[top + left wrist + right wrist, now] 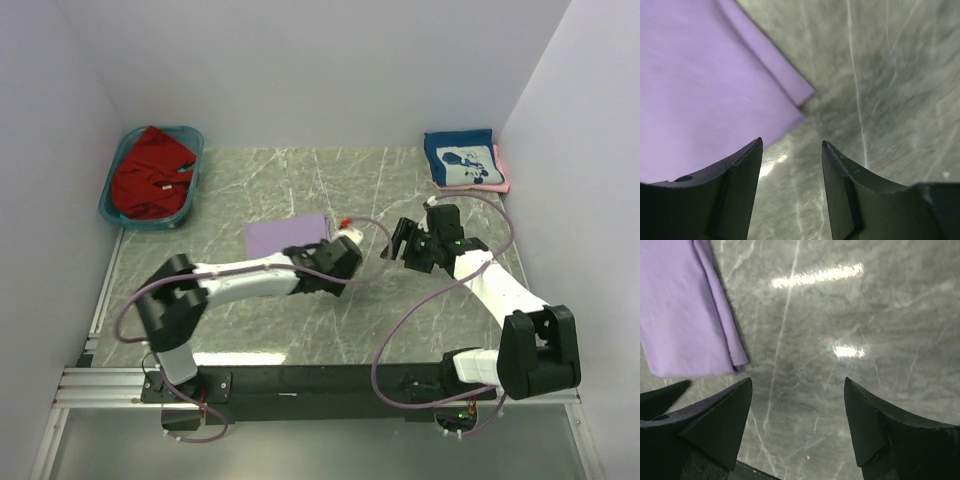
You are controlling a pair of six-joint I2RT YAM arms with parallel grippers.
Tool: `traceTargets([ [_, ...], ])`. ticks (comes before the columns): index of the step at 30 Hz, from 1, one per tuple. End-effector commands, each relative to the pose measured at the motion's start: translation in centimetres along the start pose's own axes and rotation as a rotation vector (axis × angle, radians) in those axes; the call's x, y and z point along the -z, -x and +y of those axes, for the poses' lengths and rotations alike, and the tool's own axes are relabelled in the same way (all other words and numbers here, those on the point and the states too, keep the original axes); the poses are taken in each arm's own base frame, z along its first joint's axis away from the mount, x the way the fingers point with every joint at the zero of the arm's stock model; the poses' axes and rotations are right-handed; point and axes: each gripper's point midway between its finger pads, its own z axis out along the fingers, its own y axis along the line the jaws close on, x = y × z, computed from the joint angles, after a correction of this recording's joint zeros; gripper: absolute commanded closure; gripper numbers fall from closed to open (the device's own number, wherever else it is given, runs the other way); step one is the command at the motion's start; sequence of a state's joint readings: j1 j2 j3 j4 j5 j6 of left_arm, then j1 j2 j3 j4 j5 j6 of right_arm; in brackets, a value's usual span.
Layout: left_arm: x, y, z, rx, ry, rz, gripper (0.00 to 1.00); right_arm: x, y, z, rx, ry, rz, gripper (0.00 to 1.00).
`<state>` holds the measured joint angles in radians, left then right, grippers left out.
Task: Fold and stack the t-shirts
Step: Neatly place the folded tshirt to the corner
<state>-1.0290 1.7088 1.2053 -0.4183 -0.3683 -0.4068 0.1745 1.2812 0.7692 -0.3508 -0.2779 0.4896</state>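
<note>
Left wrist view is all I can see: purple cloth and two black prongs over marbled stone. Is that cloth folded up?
Observer: Yes. From above, the lavender t-shirt is a neat folded rectangle near the middle of the table.
Operator: Are there other shirts around?
Observer: A folded navy t-shirt with a white graphic lies on top of a pink t-shirt in the far right corner.
Operator: Anything not folded yet?
Observer: A red t-shirt lies crumpled inside a teal tub at the far left.
</note>
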Motion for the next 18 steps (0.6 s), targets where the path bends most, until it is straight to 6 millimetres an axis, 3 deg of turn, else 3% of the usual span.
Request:
traceTargets([
  [1,-1.3,-0.1,-1.0,-0.094,0.044,0.010,0.44,1.1,0.6,0.6,0.005,0.034,-0.035,0.20],
  [7,-3.4,-1.7,-1.0,-0.137,0.079,0.058,0.46,1.2,0.3,1.6,-0.006,0.095,-0.033,0.20],
  [14,-5.0,-2.8,-0.4,-0.172,0.124,0.086,0.53,-0.3,-0.6,2.4,-0.045,0.170,0.000,0.21],
  [18,-4.5,-2.8,-0.5,-0.166,0.099,0.074,0.81,-1.7,-0.9,2.5,-0.106,0.175,0.043,0.21],
])
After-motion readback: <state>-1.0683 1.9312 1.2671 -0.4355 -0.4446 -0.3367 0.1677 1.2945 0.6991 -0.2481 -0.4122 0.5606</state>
